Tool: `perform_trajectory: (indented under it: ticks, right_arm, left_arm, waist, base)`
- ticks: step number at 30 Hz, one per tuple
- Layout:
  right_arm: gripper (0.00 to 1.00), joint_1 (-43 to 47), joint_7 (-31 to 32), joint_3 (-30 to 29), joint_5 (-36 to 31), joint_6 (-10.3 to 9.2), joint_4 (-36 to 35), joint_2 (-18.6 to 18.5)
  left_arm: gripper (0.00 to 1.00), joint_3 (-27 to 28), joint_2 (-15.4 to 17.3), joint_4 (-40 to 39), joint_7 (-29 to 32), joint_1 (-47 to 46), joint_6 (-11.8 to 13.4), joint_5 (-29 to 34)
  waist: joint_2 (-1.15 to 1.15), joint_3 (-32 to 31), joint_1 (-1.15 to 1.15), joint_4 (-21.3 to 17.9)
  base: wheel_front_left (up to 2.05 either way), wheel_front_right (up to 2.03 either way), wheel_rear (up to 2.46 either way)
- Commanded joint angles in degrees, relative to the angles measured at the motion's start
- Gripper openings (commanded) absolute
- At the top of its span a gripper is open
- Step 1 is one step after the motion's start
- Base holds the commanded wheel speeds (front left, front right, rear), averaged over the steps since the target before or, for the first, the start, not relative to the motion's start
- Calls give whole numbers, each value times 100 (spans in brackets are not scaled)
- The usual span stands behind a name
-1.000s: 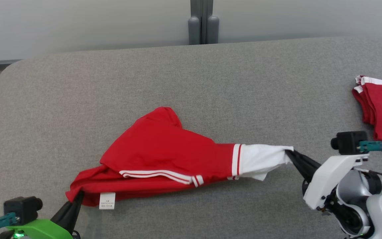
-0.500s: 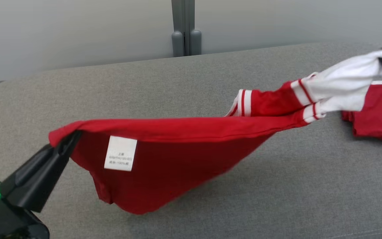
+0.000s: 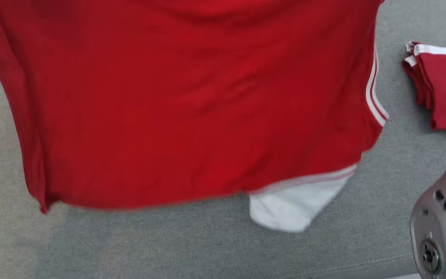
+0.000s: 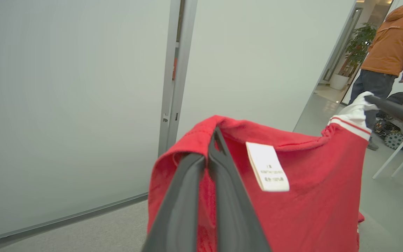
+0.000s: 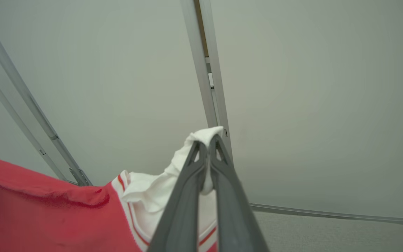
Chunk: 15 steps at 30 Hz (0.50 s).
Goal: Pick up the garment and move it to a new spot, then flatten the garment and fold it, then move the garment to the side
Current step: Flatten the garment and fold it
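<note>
Overhead, from the head view, the garment (image 3: 192,97) hangs as a broad red sheet, lifted off the grey padded surface (image 3: 168,244), with its top edge running out of the picture. A white sleeve (image 3: 285,213) dangles below its lower hem, right of centre, and two white stripes run down its right side. Well apart to the right, a stack of folded red garments (image 3: 445,93) with white trim lies on the same surface. A silver arm joint (image 3: 436,232) stands at the lower right corner.

Next, the left wrist view. The left gripper (image 4: 215,132) has its two dark fingers (image 4: 231,203) pressed together on the garment's red edge, with cloth pinched between them right up to the tips. The fabric drapes down from that grip, and a white care label (image 4: 267,166) sits just beside the fingers on their right. Across the stretched top edge, the right gripper (image 4: 369,99) meets the white sleeve end; from here I cannot tell how its jaws stand. Behind are pale wall panels and a grey metal post (image 4: 173,70). Far off stands a person in an orange jacket (image 4: 394,38), beside a potted plant (image 4: 357,42).

Lastly, the right wrist view. The right gripper's fingertips are clamped shut on a bunch of white sleeve cloth, which pokes out above the tips. The red body falls away to the lower left.
</note>
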Motion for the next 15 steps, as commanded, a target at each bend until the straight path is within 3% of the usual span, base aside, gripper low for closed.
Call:
perform_trajectory:
  ticks: [1,6,8,12,15]
  right_arm:
    - [0,-530,-333,-54,-78,-1,419,-14]
    - [0,-2346,-1907,-414,-307,-1,2432,-4]
    - [0,-2867,-2584,-606,-340,-2,3281,-5]
    - [0,-3361,-3759,-783,-188,-5,4790,-8]
    - [0,-3049,-4521,-658,120,-6,5682,-22]
  left_arm:
    - [0,-110,-99,420,-127,-602,-96,237]
    - [0,-455,-721,2247,-1068,-2591,-381,1008]
    - [0,-491,-985,2911,-1709,-3169,-530,1285]
    - [0,-867,-1229,4098,-2735,-3654,-739,1779]
    - [0,-1231,-1342,4703,-3343,-3394,-784,1828]
  waist:
    - [0,1179,-1,58]
    - [0,1786,-1,108]
    - [0,1888,-1,94]
    - [0,1909,-1,26]
    - [0,1810,-1,-33]
  base:
    - [0,0,0]
    - [0,0,0]
    - [0,0,0]
    - [0,0,0]
    - [0,0,0]
